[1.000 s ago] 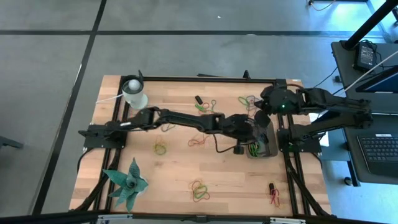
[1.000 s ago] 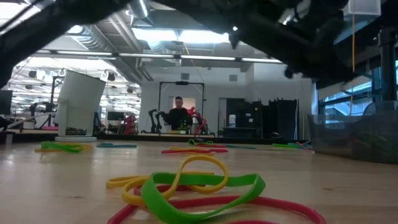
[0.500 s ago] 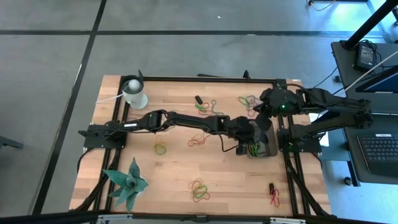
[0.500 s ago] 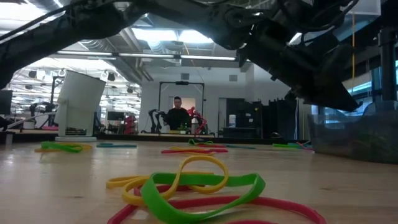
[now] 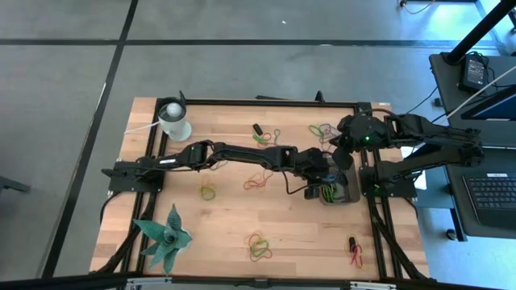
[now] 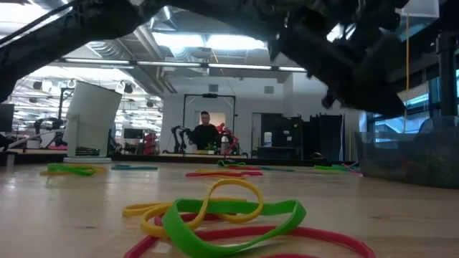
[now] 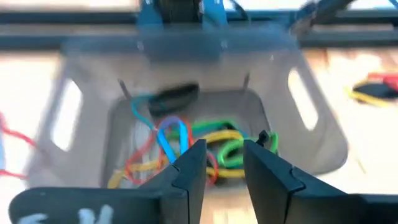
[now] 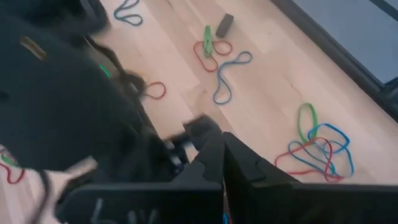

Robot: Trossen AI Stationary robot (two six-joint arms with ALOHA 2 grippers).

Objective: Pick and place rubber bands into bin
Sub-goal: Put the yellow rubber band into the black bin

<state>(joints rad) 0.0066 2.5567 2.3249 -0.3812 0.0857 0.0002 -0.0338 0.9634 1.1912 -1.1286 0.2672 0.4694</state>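
Observation:
The dark grey bin (image 5: 351,193) stands at the table's right side and holds several rubber bands (image 7: 186,146) in green, yellow, red and blue. My left gripper (image 7: 225,149) hangs open just above the bin's near wall (image 7: 186,81), slanting down, with nothing between its fingers; in the high view it (image 5: 321,184) is at the bin's left side. My right gripper (image 8: 222,155) is shut and empty, raised beside the bin's far end (image 5: 342,153). More rubber bands lie loose on the wood (image 5: 257,183), (image 5: 208,191), (image 5: 259,246), (image 5: 323,130).
A white cup (image 5: 173,121) stands at the far left corner and a green plant model (image 5: 165,238) at the near left. A small black oblong piece (image 5: 257,128) lies near the far edge. Bands also lie near the front right corner (image 5: 355,252) and close to the low camera (image 6: 222,215).
My left gripper has tipped further down over the bin and stayed almost in place above it. My right arm has kept still.

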